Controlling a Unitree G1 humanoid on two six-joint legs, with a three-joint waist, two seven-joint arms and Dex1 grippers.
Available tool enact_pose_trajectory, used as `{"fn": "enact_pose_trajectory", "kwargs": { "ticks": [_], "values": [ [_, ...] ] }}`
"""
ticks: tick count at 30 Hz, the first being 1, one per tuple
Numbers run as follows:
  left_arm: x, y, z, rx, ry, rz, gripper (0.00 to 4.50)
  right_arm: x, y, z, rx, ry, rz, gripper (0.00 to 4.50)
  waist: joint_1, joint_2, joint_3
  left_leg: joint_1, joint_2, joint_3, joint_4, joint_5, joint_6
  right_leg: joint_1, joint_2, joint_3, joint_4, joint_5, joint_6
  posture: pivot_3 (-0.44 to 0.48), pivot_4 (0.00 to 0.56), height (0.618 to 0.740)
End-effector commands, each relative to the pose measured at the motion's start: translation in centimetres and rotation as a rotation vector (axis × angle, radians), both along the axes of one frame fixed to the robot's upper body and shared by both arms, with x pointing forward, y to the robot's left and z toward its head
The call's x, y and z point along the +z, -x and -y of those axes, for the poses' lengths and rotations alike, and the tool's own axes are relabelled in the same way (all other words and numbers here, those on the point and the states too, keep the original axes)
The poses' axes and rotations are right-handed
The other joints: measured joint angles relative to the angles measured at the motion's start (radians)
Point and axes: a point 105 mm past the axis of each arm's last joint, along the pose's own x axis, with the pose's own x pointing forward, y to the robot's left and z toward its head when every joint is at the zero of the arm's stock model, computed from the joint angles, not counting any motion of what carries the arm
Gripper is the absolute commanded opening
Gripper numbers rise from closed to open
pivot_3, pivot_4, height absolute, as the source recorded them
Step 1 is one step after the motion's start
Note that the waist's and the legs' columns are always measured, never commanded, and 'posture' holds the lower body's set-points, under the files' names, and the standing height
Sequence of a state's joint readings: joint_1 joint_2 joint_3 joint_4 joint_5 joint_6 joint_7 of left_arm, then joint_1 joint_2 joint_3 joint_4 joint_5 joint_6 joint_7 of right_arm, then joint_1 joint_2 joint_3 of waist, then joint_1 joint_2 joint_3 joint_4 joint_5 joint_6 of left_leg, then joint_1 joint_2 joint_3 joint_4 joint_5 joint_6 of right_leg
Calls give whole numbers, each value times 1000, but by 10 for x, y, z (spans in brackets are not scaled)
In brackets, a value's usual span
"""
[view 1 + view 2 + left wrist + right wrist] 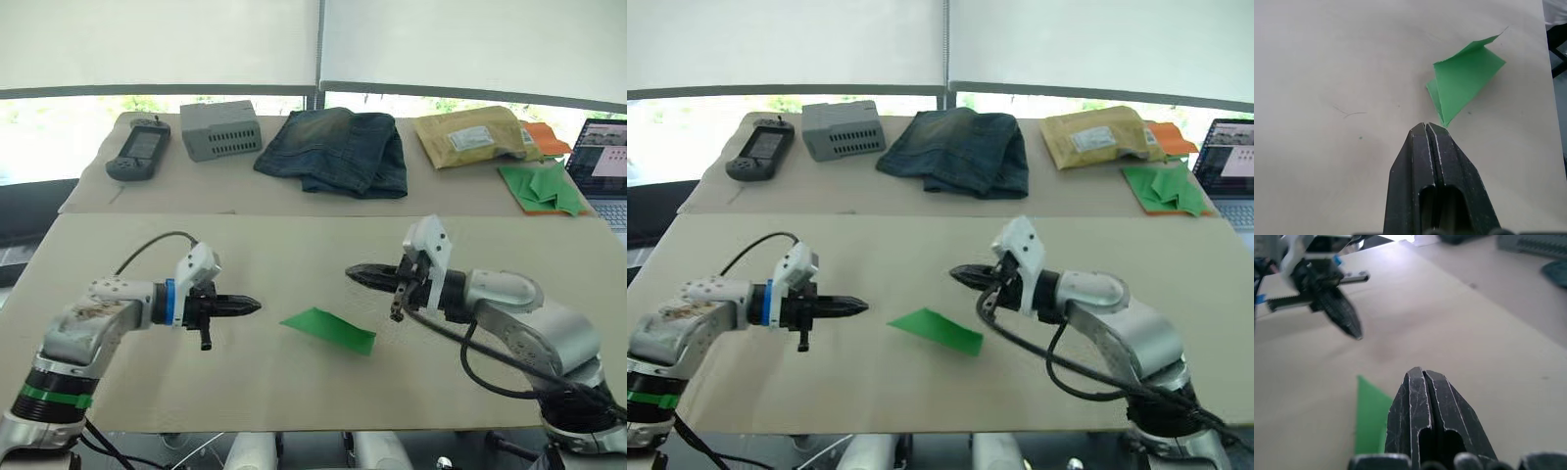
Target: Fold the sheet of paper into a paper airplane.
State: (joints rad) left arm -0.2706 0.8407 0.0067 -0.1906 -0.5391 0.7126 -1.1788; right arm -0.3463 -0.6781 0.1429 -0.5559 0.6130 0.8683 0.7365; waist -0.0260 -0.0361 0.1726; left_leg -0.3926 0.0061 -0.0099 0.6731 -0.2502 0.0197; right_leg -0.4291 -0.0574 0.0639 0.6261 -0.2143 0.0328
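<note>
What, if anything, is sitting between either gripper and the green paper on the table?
Nothing visible. The folded green paper rests with its flaps up on bare table between the left gripper and the right gripper. Both grippers are shut, empty, and pointing inward toward it. The jeans and other items lie on the far table.

beige table (294, 392), bright windows (59, 127) — white blinds (157, 44)

Along the far table (196, 191) you have a dark handheld controller (138, 150), a grey vented box (221, 129), folded jeans (338, 150), a yellow-brown padded envelope (468, 136), a heap of green paper pieces (541, 188) and a laptop (605, 166) at the right edge.
</note>
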Motion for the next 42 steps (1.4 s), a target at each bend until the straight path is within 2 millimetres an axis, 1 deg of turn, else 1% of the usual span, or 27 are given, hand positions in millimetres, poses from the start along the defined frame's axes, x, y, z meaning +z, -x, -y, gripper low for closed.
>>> {"fn": "enact_pose_trajectory", "kwargs": {
  "ticks": [1, 3, 5, 7, 10, 14, 16, 19, 21, 23, 26, 29, 31, 34, 35, 39, 42],
  "values": [
    [8, 7, -3, -10, -22, 35, 0, -6, 15, -6, 71, 73, -45, 20, 3, 0, 0, -3, -1, 0, 0, 0, 0, -3, -1, 0, 0, 1, -1, 0, 150, 728],
    [3, 11, -8, 19, -58, 1, 0, -9, 18, -8, 78, 75, -72, 20, 1, 0, 0, -12, -3, 0, 3, 0, 0, -12, -2, 1, 1, 2, 0, 0, 150, 728],
    [2, 20, -8, 11, -60, -10, 0, -18, 16, -7, 66, 102, -80, 20, -1, 0, 0, -14, -4, 0, 3, 0, 0, -13, -3, 2, 2, 3, 1, 0, 150, 728],
    [2, 24, -6, 17, -46, -9, 0, -27, 12, -3, 42, 129, -91, 20, 1, 0, 0, -13, -4, 0, 4, 0, 0, -12, -4, 2, 1, 4, 1, 0, 150, 728],
    [3, 27, -5, 34, -41, 4, 0, -30, 4, 1, 19, 144, -83, 20, 7, -1, 0, -13, -3, 0, 6, 0, 0, -11, -3, 2, 1, 4, 2, 0, 150, 728],
    [5, 29, -4, 63, -28, 21, 0, -30, -17, 11, -46, 168, -48, 20, 8, -1, 1, -11, -2, 3, 8, 1, 0, -9, -3, 2, 0, 4, 6, 0, 150, 728],
    [9, 29, -1, 65, 0, 38, 0, -28, -27, 16, -68, 172, -30, 20, 8, -1, 1, -10, -2, 4, 8, 2, 0, -9, -2, 2, 0, 5, 7, 0, 150, 728],
    [27, 29, 8, 50, 96, 72, 0, -22, -37, 25, -90, 172, -13, 20, 8, -1, 1, -9, 0, 8, 8, 2, -1, -9, 0, 2, 1, 5, 6, 0, 150, 728],
    [38, 26, 11, 49, 140, 108, 0, -16, -38, 29, -88, 162, -12, 20, 10, -1, 1, -9, 1, 9, 8, 2, -1, -9, 0, 2, 1, 6, 5, 0, 150, 728],
    [45, 23, 13, 43, 157, 133, 0, -6, -34, 31, -58, 139, -12, 20, 11, -1, 1, -10, 1, 9, 8, 2, -1, -9, 2, 2, 1, 8, 1, 0, 150, 728],
    [48, 23, 15, 24, 157, 141, 0, 14, -29, 30, -19, 90, -3, 20, 10, -1, 1, -10, 0, 10, 8, 2, -1, -9, 1, 2, 1, 8, 0, 0, 150, 728],
    [44, 23, 17, 8, 128, 141, 0, 25, -21, 24, 25, 70, -19, 20, 5, -1, 1, -10, 1, 10, 8, 2, -1, -9, 1, 3, 1, 8, 0, 0, 150, 728],
    [42, 21, 18, 3, 116, 144, 0, 27, -19, 16, 39, 70, -32, 639, 5, -1, 1, -10, 1, 10, 8, 2, -1, -9, 2, 3, 1, 8, 0, 0, 150, 728],
    [32, 18, 18, 4, 59, 133, 0, 13, -11, 3, 89, 162, -32, 1634, 7, -1, 0, -9, 1, 10, 8, 2, -1, -9, 2, 2, 2, 8, 0, 0, 150, 728],
    [28, 16, 17, 11, 34, 144, 0, 9, -13, -2, 83, 176, -27, 1944, 7, -1, 1, -9, 1, 10, 8, 2, -1, -9, 2, 2, 2, 8, 0, 0, 150, 728],
    [23, 15, 17, 5, 7, 163, 0, -15, -22, -8, 49, 287, -12, 1944, 5, -1, 1, -9, 1, 12, 8, 2, -1, -10, 1, 3, 2, 8, 0, 0, 150, 728],
    [22, 16, 17, -1, 2, 165, 0, -20, -27, -10, 27, 292, -11, 1944, 6, -1, 0, -10, 0, 12, 8, 2, -1, -10, 1, 3, 2, 9, -1, 0, 150, 728]
  ]
}}
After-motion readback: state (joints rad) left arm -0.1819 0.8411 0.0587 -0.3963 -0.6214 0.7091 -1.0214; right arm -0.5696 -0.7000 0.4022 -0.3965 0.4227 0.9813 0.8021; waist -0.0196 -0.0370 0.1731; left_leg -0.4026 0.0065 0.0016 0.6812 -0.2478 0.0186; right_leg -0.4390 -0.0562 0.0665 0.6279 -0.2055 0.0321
